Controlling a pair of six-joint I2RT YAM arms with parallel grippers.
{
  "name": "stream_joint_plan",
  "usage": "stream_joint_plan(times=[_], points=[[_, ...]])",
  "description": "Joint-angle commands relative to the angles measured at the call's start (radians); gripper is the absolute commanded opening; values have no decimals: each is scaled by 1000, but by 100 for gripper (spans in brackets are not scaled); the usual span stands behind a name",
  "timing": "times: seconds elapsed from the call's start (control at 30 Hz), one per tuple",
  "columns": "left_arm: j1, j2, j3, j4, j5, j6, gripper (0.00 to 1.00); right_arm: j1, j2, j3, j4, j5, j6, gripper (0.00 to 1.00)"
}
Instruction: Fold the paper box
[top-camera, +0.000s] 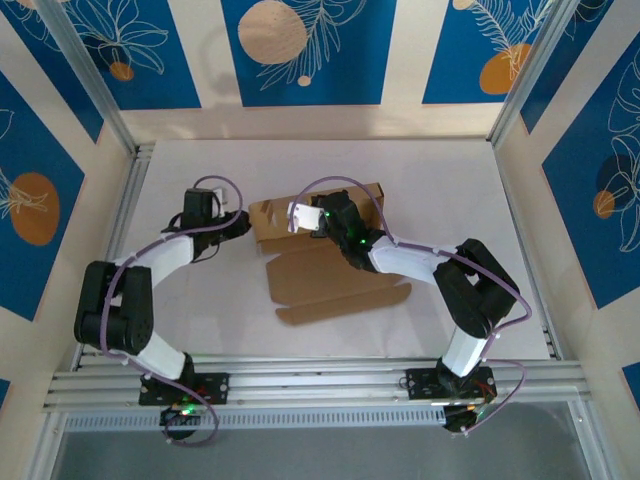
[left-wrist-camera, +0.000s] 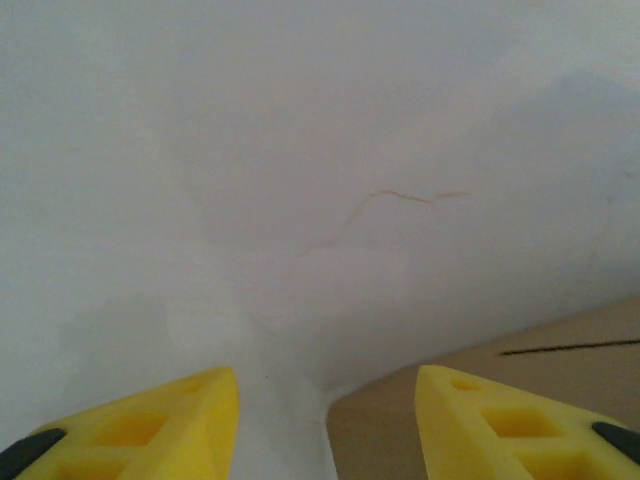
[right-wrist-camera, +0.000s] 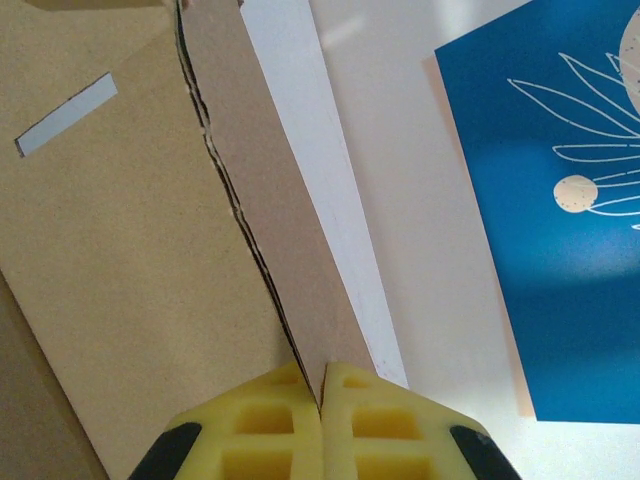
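The paper box (top-camera: 340, 285) is plain brown cardboard, partly folded in the middle of the white table, with its rear walls raised and a flat flapped panel lying toward me. My right gripper (top-camera: 303, 217) is shut on the top edge of a raised wall (right-wrist-camera: 270, 200); the yellow fingers (right-wrist-camera: 275, 420) pinch the thin cardboard between them. Beside that wall lies a box panel with a narrow slot (right-wrist-camera: 65, 115). My left gripper (top-camera: 243, 222) hangs open at the box's left end, low over the table, with a cardboard corner (left-wrist-camera: 480, 400) under its right finger (left-wrist-camera: 500, 420).
White table surface (top-camera: 440, 190) surrounds the box. Blue patterned wall panels (right-wrist-camera: 560, 200) and slanted aluminium posts (top-camera: 95, 85) enclose the workspace. A metal rail (top-camera: 320, 380) runs along the near edge at the arm bases.
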Motion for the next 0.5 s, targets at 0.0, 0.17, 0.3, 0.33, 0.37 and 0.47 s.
stream_joint_plan(times=[0.0,0.17,0.3,0.33,0.37,0.47], points=[[-31,25,41,28,95,62,50,6,27,-4,-120,-46,50,3],[-62,14,29,82,138,77,49,3,18,-1,-125,-52,61,3],[-64,-10,-11,181,197,52,46,1,17,3,-130,-54,67,4],[-64,-16,-19,205,213,44,45,0,19,4,-130,-53,70,4],[-65,-19,-25,222,228,38,45,0,20,3,-130,-52,72,3],[-68,-25,-45,270,260,20,44,-1,20,3,-130,-54,79,4]])
